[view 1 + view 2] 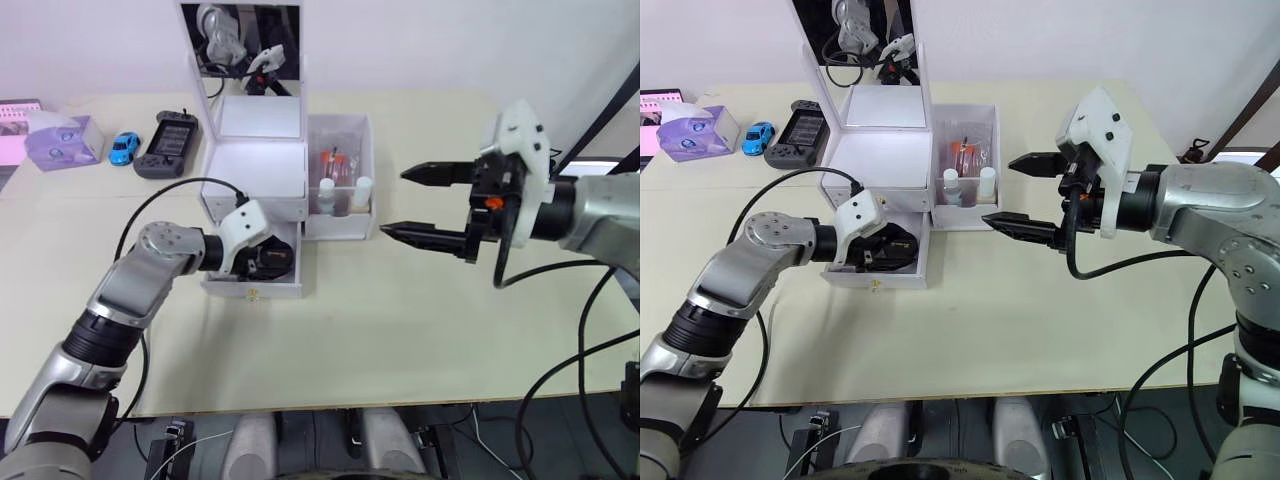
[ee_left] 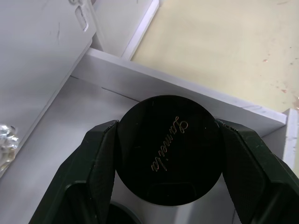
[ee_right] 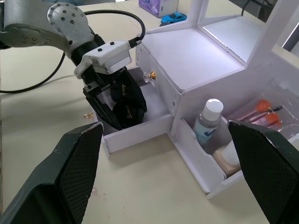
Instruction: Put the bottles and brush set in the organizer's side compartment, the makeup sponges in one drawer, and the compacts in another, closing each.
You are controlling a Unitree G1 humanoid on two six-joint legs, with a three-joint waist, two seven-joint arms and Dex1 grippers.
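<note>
I have the left hand (image 2: 166,154) clamped on a round black compact (image 2: 168,149), 1 finger (image 2: 91,175) on each side of its rim, holding it inside the open lower drawer (image 1: 255,288) of the white organizer (image 1: 255,175). The compact sits just above the drawer floor, close behind the drawer's front wall, with the organizer's body tight on 1 side; little room there. Another dark round thing peeks from under it, too hidden for me to tell.

My right hand (image 1: 425,203) hangs released, fingers spread wide, over bare table (image 1: 400,330) just off the side compartment (image 1: 340,175), well apart from the drawer. That compartment holds 2 white-capped bottles (image 1: 327,193) at its near end and orange-tipped brushes (image 1: 338,160) behind them.

Between the organizer and the table's near edge the surface is open. Toward the far left corner lie a game controller (image 1: 168,143), a blue toy car (image 1: 124,147) and a purple tissue box (image 1: 62,140).
</note>
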